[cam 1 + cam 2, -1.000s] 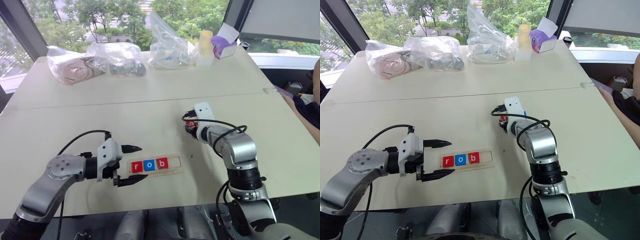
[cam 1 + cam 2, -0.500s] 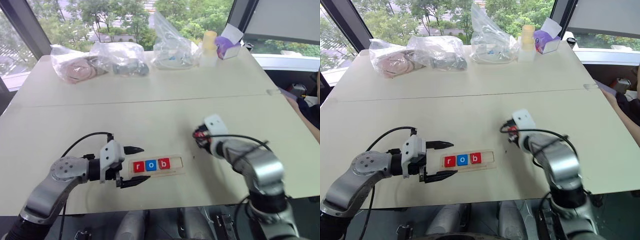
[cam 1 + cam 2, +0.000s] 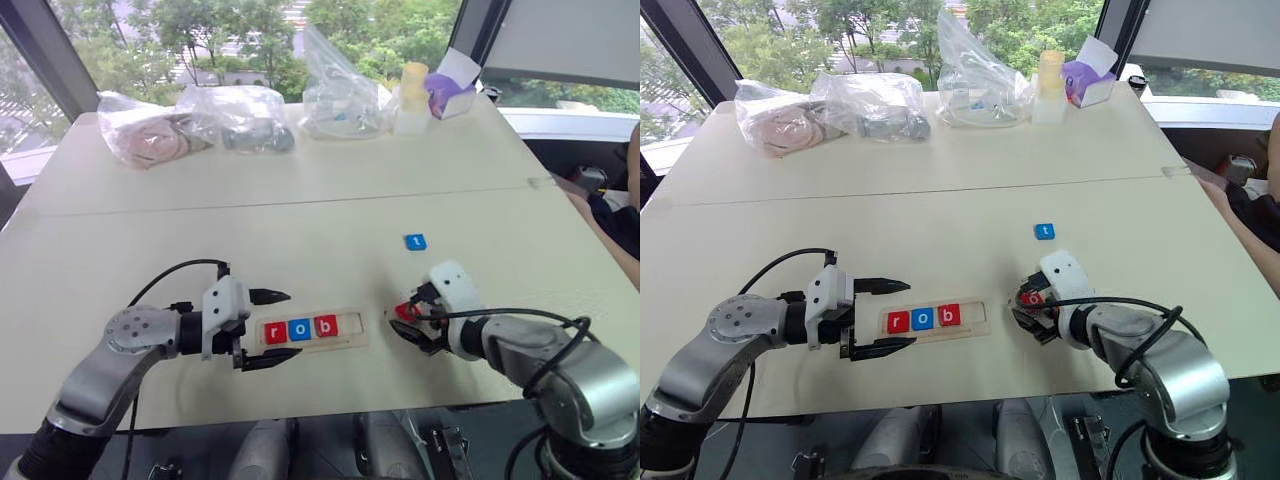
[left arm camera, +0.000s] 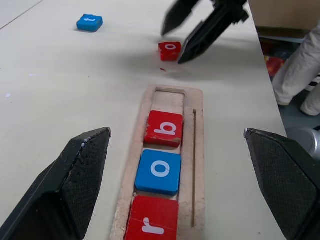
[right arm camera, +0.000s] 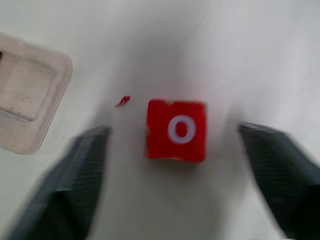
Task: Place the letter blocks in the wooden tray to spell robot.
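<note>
Five letter blocks are counted: three seated in the wooden tray (image 3: 310, 330), red o (image 5: 176, 130) beside it on the desk (image 3: 300, 230), blue t (image 3: 415, 242) farther back. Since earlier, red o has been released by the right end effector (image 3: 1032, 312), now spread wide around it; left end effector (image 3: 262, 328) is seen wide at the tray's end.

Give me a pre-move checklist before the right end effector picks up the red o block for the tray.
1. Right end effector open around the red o block: ok.
2. Red o block lying flat on the table, letter up: ok.
3. Wooden tray holds r, o, b, next slot free: ok.
4. Left end effector open at the tray's r end, off the free slots: ok.
5. Blue t block apart from the pick: ok.
</note>
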You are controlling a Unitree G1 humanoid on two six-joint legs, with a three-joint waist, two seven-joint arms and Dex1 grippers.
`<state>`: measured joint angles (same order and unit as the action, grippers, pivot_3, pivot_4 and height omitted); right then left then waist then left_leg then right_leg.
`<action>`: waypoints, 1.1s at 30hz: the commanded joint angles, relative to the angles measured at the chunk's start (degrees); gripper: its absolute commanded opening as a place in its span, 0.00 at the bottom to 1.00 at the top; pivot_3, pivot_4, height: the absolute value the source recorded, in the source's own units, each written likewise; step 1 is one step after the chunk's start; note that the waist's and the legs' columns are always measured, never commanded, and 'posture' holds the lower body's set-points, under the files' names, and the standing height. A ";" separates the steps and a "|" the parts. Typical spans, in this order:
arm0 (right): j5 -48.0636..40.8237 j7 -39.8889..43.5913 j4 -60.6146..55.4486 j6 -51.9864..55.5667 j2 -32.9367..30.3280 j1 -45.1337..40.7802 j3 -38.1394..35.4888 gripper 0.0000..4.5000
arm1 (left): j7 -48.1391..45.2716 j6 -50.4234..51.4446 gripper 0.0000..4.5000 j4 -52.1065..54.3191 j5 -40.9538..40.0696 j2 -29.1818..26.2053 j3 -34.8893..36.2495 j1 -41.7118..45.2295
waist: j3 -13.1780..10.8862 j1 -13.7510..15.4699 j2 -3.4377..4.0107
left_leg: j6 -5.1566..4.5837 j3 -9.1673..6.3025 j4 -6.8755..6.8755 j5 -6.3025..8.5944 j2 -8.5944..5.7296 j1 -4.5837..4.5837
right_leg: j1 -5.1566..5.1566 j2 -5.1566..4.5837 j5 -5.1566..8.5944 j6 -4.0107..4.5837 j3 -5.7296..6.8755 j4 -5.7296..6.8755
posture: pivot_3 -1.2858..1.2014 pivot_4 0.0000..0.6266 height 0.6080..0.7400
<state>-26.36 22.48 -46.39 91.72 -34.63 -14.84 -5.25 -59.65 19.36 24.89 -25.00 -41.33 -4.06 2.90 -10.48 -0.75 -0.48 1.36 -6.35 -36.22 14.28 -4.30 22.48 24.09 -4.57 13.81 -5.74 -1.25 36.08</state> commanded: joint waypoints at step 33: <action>21.18 60.73 56.23 -93.46 -13.77 -15.00 22.60 0.36 | 1.81 1.98 1.00 5.07 -2.98 -3.86 5.67 -3.10 | -0.16 0.09 -0.12 | 0.01 0.02 0.00 0.01 0.03 -0.08 | -0.09 -0.08 0.00 -0.03 -0.02 -0.02 | 0.52 0.24 1.00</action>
<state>-5.21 82.83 11.03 -1.42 -48.42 -29.71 17.95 -58.26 21.09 28.01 -26.99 -44.87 0.05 -0.09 -10.64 -0.66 -0.61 1.37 -6.33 -36.22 14.28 -4.26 22.40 24.00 -4.65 13.81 -5.78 -1.27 36.06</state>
